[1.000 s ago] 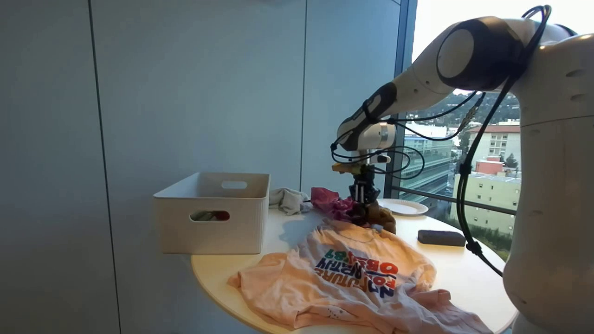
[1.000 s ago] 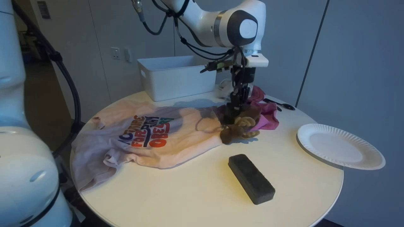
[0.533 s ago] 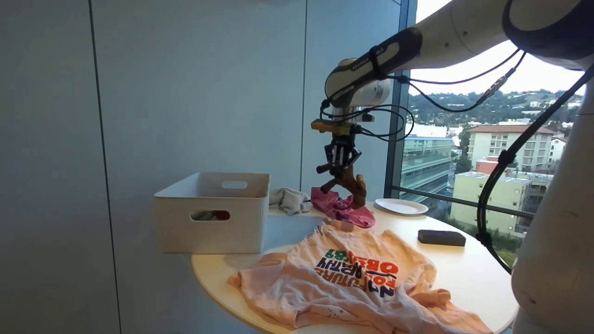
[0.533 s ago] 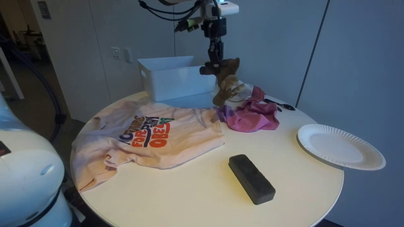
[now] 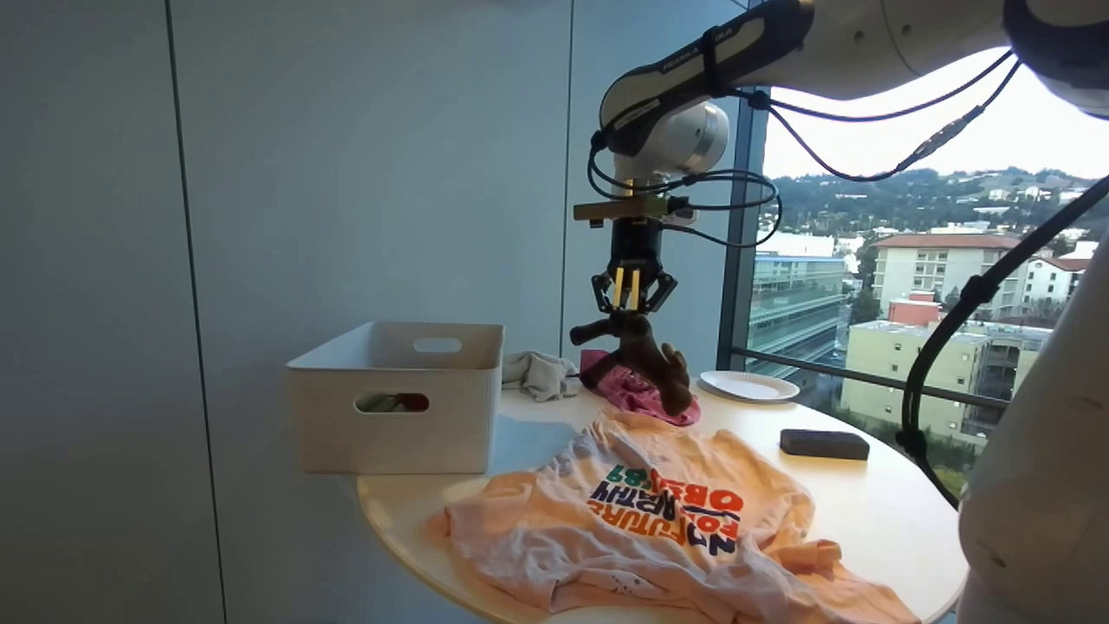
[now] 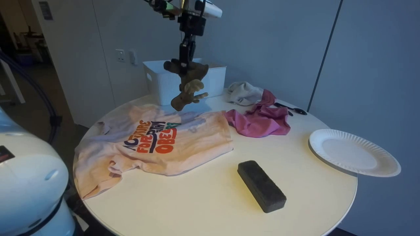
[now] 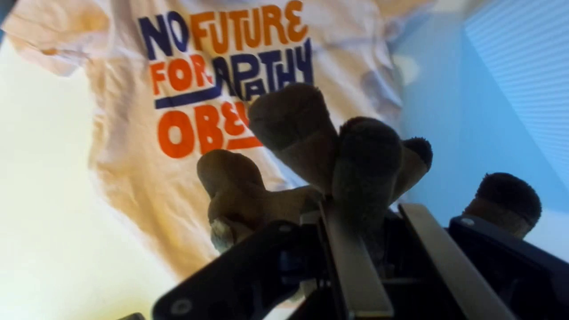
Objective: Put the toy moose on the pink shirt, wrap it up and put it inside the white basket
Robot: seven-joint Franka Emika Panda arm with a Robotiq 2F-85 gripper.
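The brown toy moose [image 5: 643,354] hangs head-down in my gripper [image 5: 631,308], above the table. It also shows in an exterior view [image 6: 190,80], in front of the basket. In the wrist view the moose [image 7: 291,126] is between and beyond the fingers of my gripper [image 7: 368,210], which is shut on it. The pink shirt [image 5: 563,520] lies spread flat on the table, lettering up, and also shows in an exterior view [image 6: 193,144] and the wrist view [image 7: 129,146]. The white basket [image 5: 329,433] stands upright at the table's edge, also in an exterior view [image 6: 215,82].
A magenta cloth [image 6: 259,123] and a grey-white cloth [image 6: 244,93] lie crumpled by the basket. A dark block [image 6: 261,186], a paper plate [image 6: 347,154] overhanging the table edge and black utensils [image 6: 297,109] are on the round table. Something shows through the basket's handle hole [image 5: 390,403].
My gripper has lifted the moose off the table from beside the magenta cloth. It has moved toward the shirt and basket side and turned. The shirt's near corner is uncovered.
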